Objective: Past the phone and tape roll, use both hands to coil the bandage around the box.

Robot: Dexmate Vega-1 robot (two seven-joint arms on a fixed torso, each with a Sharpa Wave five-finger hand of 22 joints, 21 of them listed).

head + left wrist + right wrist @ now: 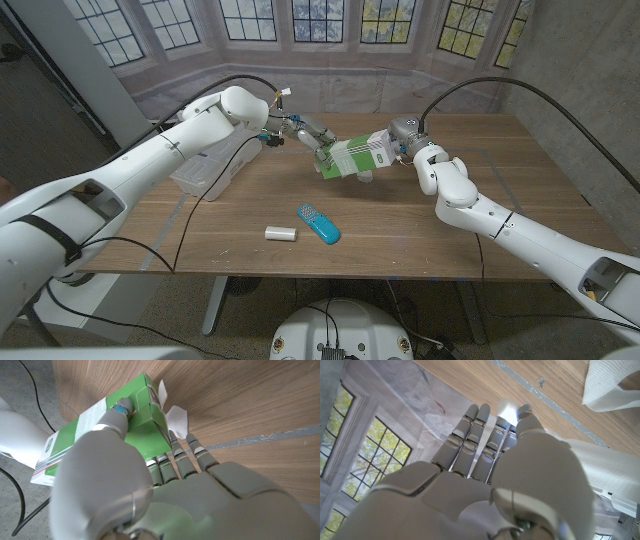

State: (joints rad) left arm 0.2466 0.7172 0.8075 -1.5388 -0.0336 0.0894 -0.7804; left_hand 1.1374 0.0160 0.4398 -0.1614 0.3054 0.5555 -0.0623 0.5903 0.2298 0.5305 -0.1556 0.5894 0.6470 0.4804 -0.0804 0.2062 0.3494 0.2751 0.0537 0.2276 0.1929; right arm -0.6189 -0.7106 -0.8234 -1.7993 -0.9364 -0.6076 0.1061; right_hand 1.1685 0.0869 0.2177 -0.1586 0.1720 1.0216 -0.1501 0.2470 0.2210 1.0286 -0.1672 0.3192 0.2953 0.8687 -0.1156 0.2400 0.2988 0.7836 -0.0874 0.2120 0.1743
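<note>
Tape roll and phone lie near the table edge, well apart from both hands; left hand grasps the box, right hand a small white thing.

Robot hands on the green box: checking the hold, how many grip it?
1. The left hand holds the green and white cardboard box at its left end; the right hand holds a small white thing, contact partly hidden.

phone, tape roll near front edge

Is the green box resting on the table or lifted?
Lifted: the left hand alone holds the green box above the table.
</note>
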